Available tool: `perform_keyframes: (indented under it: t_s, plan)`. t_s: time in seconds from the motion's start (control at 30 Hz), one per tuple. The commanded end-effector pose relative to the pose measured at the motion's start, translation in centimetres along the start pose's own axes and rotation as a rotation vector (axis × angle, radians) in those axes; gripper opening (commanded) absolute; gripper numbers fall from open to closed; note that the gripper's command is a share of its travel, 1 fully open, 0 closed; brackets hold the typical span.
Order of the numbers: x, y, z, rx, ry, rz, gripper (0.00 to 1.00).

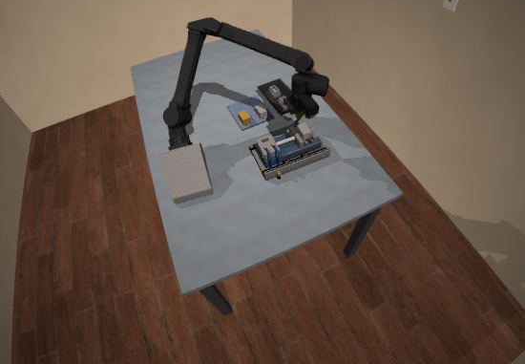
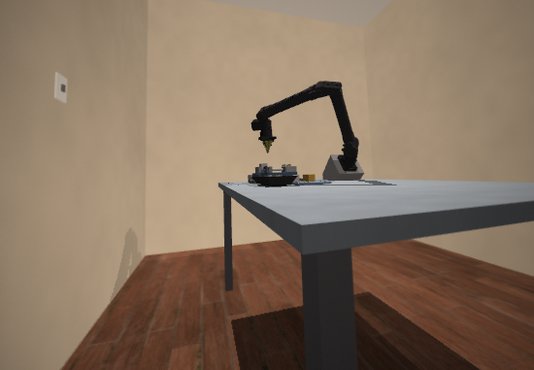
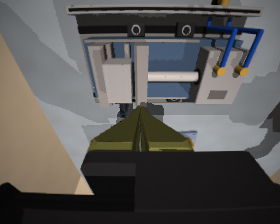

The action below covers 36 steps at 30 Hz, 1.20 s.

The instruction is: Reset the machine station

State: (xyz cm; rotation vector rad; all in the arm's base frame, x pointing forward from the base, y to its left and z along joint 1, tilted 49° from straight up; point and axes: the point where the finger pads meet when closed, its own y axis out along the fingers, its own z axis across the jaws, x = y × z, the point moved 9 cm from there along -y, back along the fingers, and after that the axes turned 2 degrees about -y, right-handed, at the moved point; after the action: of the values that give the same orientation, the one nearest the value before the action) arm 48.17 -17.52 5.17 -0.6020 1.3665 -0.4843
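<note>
My gripper (image 1: pixel 299 117) (image 2: pixel 267 152) (image 3: pixel 140 111) is shut and empty, above the near side of the vise (image 1: pixel 305 160) (image 3: pixel 165 10). A gray blank (image 1: pixel 304 129) (image 3: pixel 118 80) lies between the jaws, its long side beside the fixed jaw (image 3: pixel 97 75); contact and seating on the bars are unclear. The work stop cannot be made out. A yellow brass blank (image 1: pixel 244 117) (image 2: pixel 309 178) and a gray blank (image 1: pixel 261 111) are on the infeed plate (image 1: pixel 234 111). Two gray parts, one (image 1: pixel 274 90) showing its pocket upward, the other (image 1: pixel 282 101) less clear, are in the black outfeed tray (image 1: pixel 287 89) (image 2: pixel 275 180).
The hosed jaw block (image 3: pixel 217 82) with upright blue hoses (image 3: pixel 253 50) stands at the other end of the vise. A white rod (image 3: pixel 172 76) spans between it and the moving jaw plate (image 3: pixel 141 75). The outfeed tray's side toward the arm is partly hidden in the top view.
</note>
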Motion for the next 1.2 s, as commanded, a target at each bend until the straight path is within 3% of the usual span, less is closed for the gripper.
perform_keyframes:
  t_s: [0.0,0.63,1.17]
  plan:
    - [-0.5,1.1,0.3,-0.024,-0.007,0.007,0.0]
    - [-0.2,2.7,0.3,-0.018,-0.002,0.005,0.0]
    - [-0.1,5.6,0.1,-0.019,0.001,0.006,0.0]
